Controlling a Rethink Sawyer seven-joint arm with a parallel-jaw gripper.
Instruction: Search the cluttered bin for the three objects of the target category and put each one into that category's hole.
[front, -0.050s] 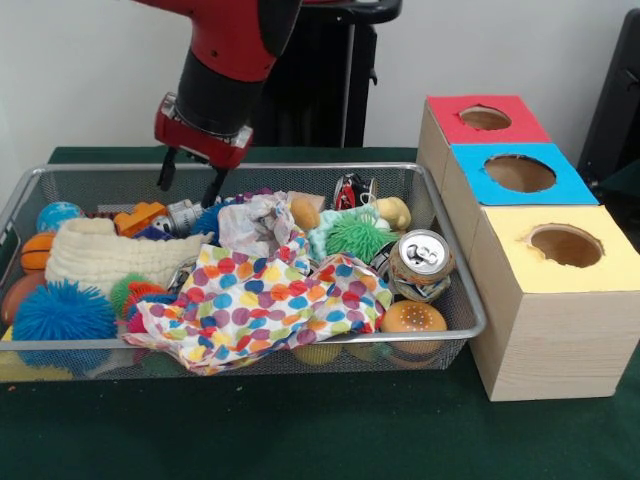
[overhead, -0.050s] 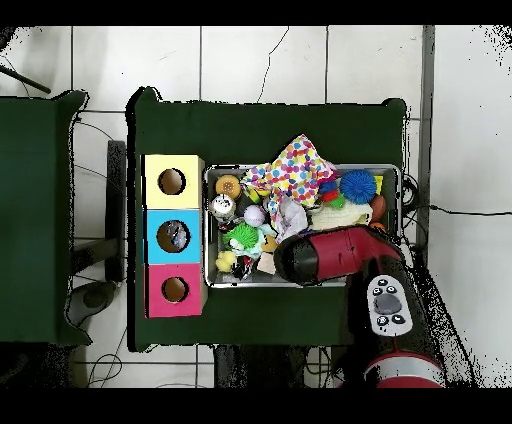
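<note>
Wire bin (front, -0.050s: 455, 300) full | gripper (front, -0.050s: 190, 183) open, empty, above far edge

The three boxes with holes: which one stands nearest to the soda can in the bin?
The yellow-topped box, the one at the front end of the row. The can lies just across the bin's wire wall from it; the blue and red boxes stand farther back.

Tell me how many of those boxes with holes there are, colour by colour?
Red box: 1
Blue box: 1
Yellow box: 1
Total: 3 boxes, one hole in each, standing in a row beside the wire bin.
</note>
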